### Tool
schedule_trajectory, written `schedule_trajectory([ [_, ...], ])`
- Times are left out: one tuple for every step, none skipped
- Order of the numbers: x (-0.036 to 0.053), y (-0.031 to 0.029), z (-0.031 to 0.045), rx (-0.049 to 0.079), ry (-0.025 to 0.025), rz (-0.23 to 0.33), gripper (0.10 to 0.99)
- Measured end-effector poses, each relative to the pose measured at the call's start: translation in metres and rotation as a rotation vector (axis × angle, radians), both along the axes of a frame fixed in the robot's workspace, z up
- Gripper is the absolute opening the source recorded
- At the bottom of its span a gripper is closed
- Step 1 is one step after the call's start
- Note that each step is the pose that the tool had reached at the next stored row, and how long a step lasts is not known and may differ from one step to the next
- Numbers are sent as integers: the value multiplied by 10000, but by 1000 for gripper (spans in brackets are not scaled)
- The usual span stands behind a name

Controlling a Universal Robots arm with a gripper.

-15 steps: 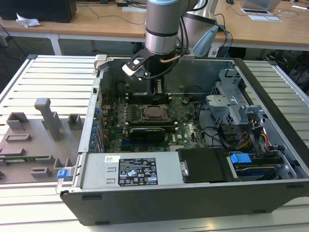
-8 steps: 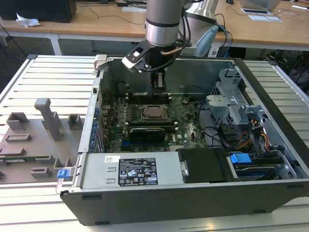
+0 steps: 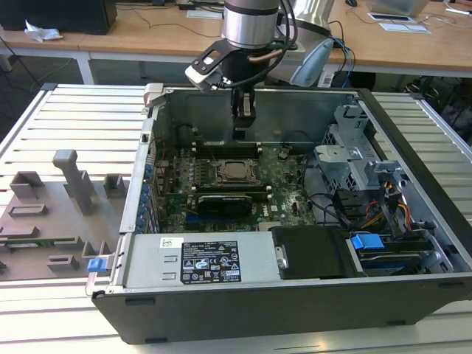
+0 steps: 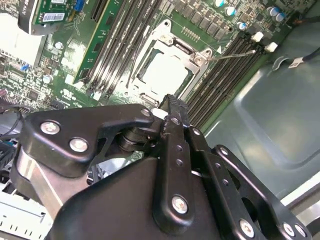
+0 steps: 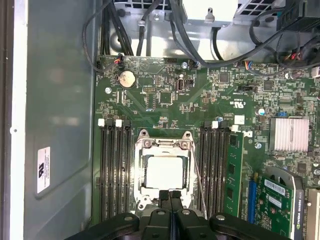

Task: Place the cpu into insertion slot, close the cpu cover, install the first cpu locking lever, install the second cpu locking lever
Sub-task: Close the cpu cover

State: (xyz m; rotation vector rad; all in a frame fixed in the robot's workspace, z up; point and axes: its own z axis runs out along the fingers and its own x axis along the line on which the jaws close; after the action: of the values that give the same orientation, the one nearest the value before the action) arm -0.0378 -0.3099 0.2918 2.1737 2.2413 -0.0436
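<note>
The cpu (image 5: 164, 172) lies flat in the insertion slot (image 5: 143, 134) on the green motherboard, its silver top showing through the window of the cpu cover (image 5: 163, 146), which lies down over it. In the second wrist view the cpu (image 4: 165, 70) appears just past the fingertips. A thin wire locking lever (image 4: 232, 53) sticks out sideways from the socket corner over the memory slots, unlatched. My gripper (image 5: 170, 196) hovers a little above the socket's edge, shut with nothing between its fingers. In the exterior view the gripper (image 3: 244, 133) hangs over the socket (image 3: 234, 171) inside the open case.
Memory slots (image 5: 114, 170) flank the socket, with one green module (image 5: 233, 170) fitted. A black expansion card (image 3: 232, 200) lies in front of the socket, a power supply (image 3: 214, 259) further forward. Cables (image 5: 175, 35) and drive cages (image 3: 354, 158) crowd one side. A grey fixture (image 3: 66, 199) stands outside the case.
</note>
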Motion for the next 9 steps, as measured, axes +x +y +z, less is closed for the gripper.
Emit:
schedule_trajectory([
  [0,0,0,1,0,0,106],
  [0,0,1,-1,1,0,106],
  [0,0,2,-2,1,0,106],
  [0,0,2,-1,1,0,106],
  [0,0,2,-1,1,0,106],
  [0,0,3,-2,1,0,106],
  [0,0,3,-2,1,1,106],
  [0,0,4,-1,1,0,106],
  [0,0,4,-2,1,0,106],
])
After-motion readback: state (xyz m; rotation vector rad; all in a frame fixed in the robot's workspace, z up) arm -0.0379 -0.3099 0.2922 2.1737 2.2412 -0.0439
